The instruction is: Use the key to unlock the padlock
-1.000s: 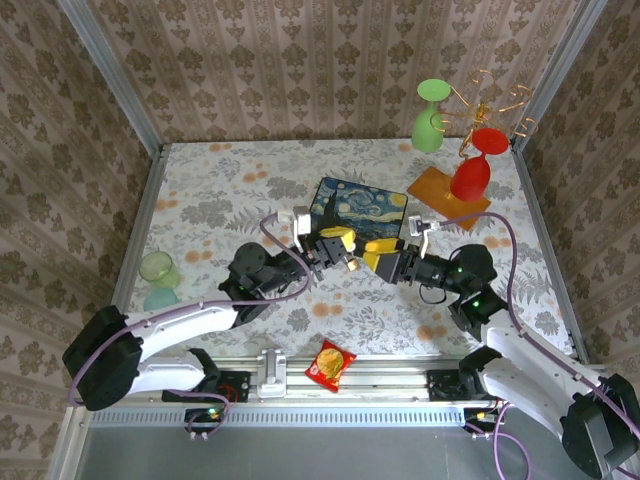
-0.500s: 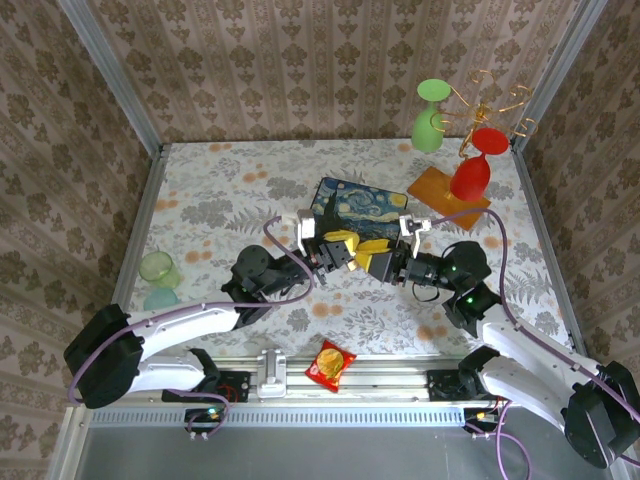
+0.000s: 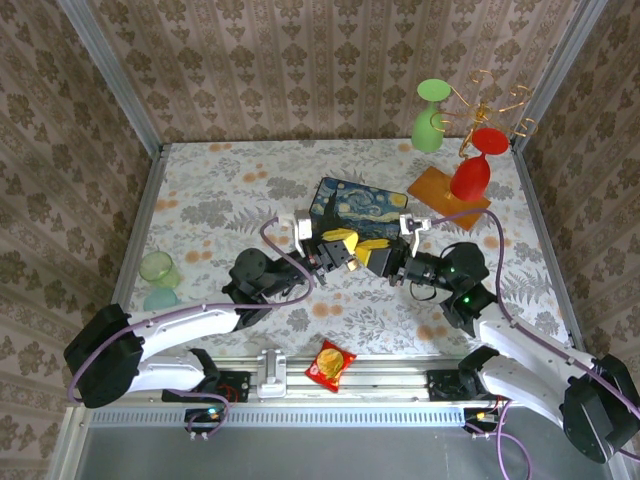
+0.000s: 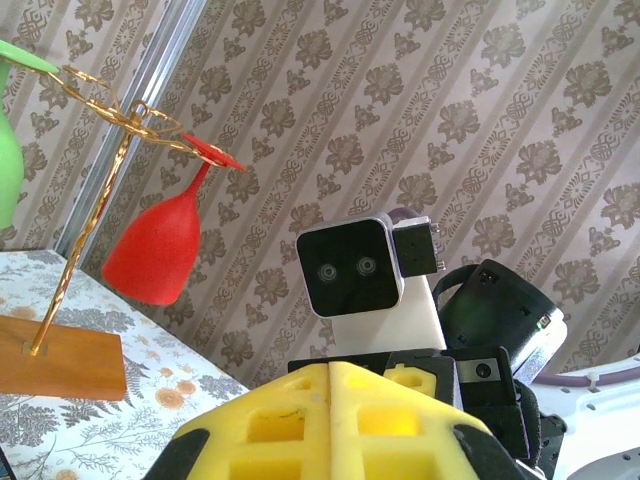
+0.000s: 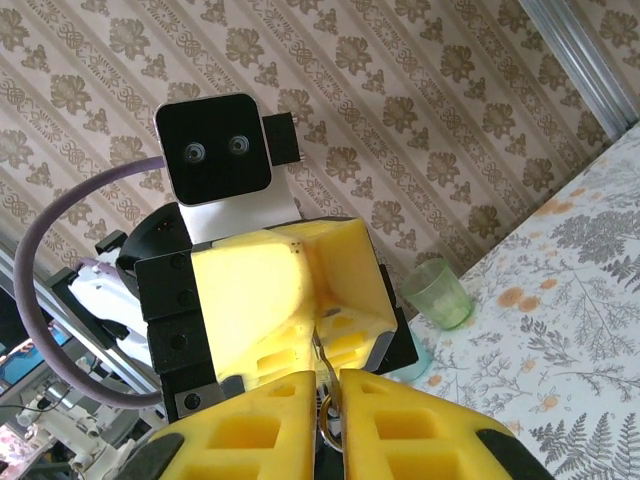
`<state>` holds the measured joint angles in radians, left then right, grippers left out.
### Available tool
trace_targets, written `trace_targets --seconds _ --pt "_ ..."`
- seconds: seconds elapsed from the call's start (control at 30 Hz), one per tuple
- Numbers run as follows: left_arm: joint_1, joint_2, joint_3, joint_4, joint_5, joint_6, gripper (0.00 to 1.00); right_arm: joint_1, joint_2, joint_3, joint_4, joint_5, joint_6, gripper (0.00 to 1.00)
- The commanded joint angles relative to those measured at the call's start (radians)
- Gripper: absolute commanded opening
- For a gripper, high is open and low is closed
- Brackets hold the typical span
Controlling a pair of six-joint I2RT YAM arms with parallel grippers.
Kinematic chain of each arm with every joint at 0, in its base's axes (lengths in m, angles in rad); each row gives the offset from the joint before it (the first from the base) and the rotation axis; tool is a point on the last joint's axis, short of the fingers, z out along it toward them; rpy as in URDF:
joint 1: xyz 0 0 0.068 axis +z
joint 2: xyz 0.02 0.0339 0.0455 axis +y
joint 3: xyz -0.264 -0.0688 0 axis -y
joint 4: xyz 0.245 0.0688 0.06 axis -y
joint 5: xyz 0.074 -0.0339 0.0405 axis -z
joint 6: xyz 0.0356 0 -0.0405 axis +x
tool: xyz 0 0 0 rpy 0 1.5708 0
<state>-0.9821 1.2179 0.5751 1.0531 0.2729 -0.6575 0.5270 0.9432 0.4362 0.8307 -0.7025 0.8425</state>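
— Hands first, top view: left hand [image 3: 345, 245] and right hand [image 3: 372, 250] are tip to tip in the air, over the counter [image 3: 220, 200] and just in front of the painted box [image 3: 360, 205]. Too small there to read how the jaws stand.
— Padlock?
— Can't pick it out, in the top view or either wrist view. Might be hidden between the tips, but I'm not claiming it.
— Left wrist view?
— Left hand [image 4: 330, 400] is pressed together, yellow fingers seam to seam, with nothing showing between them from this side. The right arm's wrist camera [image 4: 350, 265] is close behind the tips, and there's a red glass [image 4: 155, 250] off to the side.
— Right wrist view?
— Right hand [image 5: 330, 400] is nearly together, just a slit. The key [image 5: 322, 360] sits in that slit: a thin dark sliver with a small ring at its foot. I count that as still closing on it. The sliver runs up to the left hand's closed tips, but I can't tell if it's pinched there.
— Step?
— My read: getting the key seated in one hand. It's early, nothing unlocked as far as I see. Next calls for one firm grip on the key, the padlock held steady, and the keyhole lined up with the blade. The key is tiny, so it could slip.
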Motion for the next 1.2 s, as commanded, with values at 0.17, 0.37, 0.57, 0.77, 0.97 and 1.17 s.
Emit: trace_targets --seconds 0.17,0.37,0.57,0.77,0.97,1.17 --pt "0.002 0.008 -0.006 0.063 -0.011 -0.005 0.0 0.016 0.04 0.005 0.135 0.006 0.035 0.17" --pt "0.006 0.012 -0.012 0.058 -0.013 -0.007 0.0 0.027 0.062 0.016 0.181 0.0 0.051 0.01" --pt "0.028 0.011 -0.021 0.045 -0.032 -0.028 0.15 0.024 0.034 -0.008 0.145 0.013 0.032 0.0" --pt "0.085 -0.139 -0.035 -0.086 -0.092 -0.004 1.0 0.014 -0.072 -0.01 -0.163 0.05 -0.092 0.0" --pt "0.095 -0.338 0.058 -0.475 -0.141 0.167 1.0 0.011 -0.141 -0.005 -0.359 0.085 -0.167 0.0" --pt "0.107 -0.296 0.056 -0.558 -0.154 0.144 1.0 0.007 -0.127 -0.004 -0.427 0.135 -0.186 0.0"
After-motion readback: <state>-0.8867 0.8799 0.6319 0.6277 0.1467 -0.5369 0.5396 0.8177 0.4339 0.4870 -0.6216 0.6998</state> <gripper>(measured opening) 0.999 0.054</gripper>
